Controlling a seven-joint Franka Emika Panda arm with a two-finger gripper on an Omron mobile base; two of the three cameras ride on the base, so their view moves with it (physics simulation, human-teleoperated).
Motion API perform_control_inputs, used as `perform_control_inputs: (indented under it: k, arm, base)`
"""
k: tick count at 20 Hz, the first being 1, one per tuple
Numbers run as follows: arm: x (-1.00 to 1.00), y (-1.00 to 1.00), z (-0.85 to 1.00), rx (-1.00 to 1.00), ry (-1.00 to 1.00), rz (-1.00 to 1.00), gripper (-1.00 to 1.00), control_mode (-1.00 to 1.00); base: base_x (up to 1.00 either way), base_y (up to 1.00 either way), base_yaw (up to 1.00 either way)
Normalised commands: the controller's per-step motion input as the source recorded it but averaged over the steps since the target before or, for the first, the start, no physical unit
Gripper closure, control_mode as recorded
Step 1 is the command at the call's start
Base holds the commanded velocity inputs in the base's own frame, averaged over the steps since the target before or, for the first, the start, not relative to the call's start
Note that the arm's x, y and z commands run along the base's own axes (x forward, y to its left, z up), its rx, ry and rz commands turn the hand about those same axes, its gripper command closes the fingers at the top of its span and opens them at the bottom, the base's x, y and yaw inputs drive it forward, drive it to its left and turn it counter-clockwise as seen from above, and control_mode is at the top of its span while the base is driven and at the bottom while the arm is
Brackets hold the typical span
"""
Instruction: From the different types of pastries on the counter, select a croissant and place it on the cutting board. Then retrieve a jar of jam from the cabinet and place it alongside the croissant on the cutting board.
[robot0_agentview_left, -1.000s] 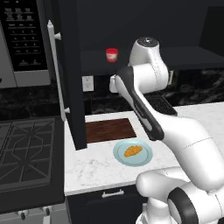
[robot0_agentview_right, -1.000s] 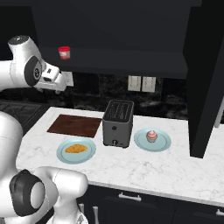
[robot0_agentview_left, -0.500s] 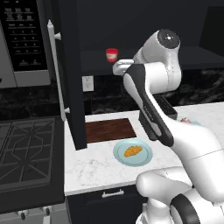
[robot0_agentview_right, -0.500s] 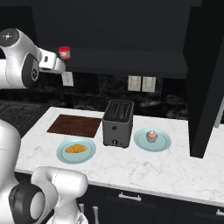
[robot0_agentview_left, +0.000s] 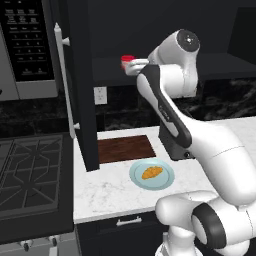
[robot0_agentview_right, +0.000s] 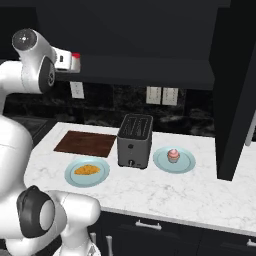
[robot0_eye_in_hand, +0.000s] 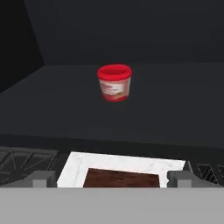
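Gripper (robot0_eye_in_hand: 112, 181) raised to the level of the cabinet shelf (robot0_eye_in_hand: 175, 105), its two dark finger tips set wide apart at the lower corners of the hand view and holding nothing. Ahead of it and centred between the tips stands the jar of jam (robot0_eye_in_hand: 114, 83), upright on the dark shelf, well apart from the fingers and free of any neighbour. In the left base view the jar (robot0_agentview_left: 127, 60) sits just beyond the white hand; in the right base view only a red sliver of the jar (robot0_agentview_right: 75, 55) shows past the hand.

Handling, as a judgement: the jar is small, squat and rigid, probably light, with smooth and possibly slippery walls. A grasp across the labelled body below the flared red rim looks safest, since the rim would stop a downward slip; a pinch on the rim alone could tip it.

Below, the croissant (robot0_agentview_left: 151, 172) lies on a round light blue plate (robot0_agentview_left: 136, 176) on the counter (robot0_agentview_left: 115, 192), beside the bare cutting board (robot0_agentview_left: 125, 148), so that step appears undone.
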Motion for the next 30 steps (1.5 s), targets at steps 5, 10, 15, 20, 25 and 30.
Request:
perform_control_inputs:
  k: [5,10,15,20,25,30]
  arm:
    - [0.77,0.17,0.08,-0.03,-0.01,0.02,-1.00,-1.00]
    - [0.43,0.28,0.09,-0.04,-0.05,0.02,-1.00,-1.00]
    - [0.33,0.02,0.06,-0.02,-0.04,0.01,-1.00,-1.00]
    - [0.09,-0.09,0.00,-0.02,-0.01,0.00,-1.00,-1.00]
    - [0.32,-0.23,0.00,-0.04,-0.08,0.00,-1.00,-1.00]
    - [0.01,0.00,-0.01,0.00,0.00,0.00,-1.00,-1.00]
  base:
    - [0.00,0.00,0.00]
    - [0.00,0.00,0.00]
    - [0.00,0.00,0.00]
    - [0.00,0.00,0.00]
    - [0.00,0.00,0.00]
    - [0.00,0.00,0.00]
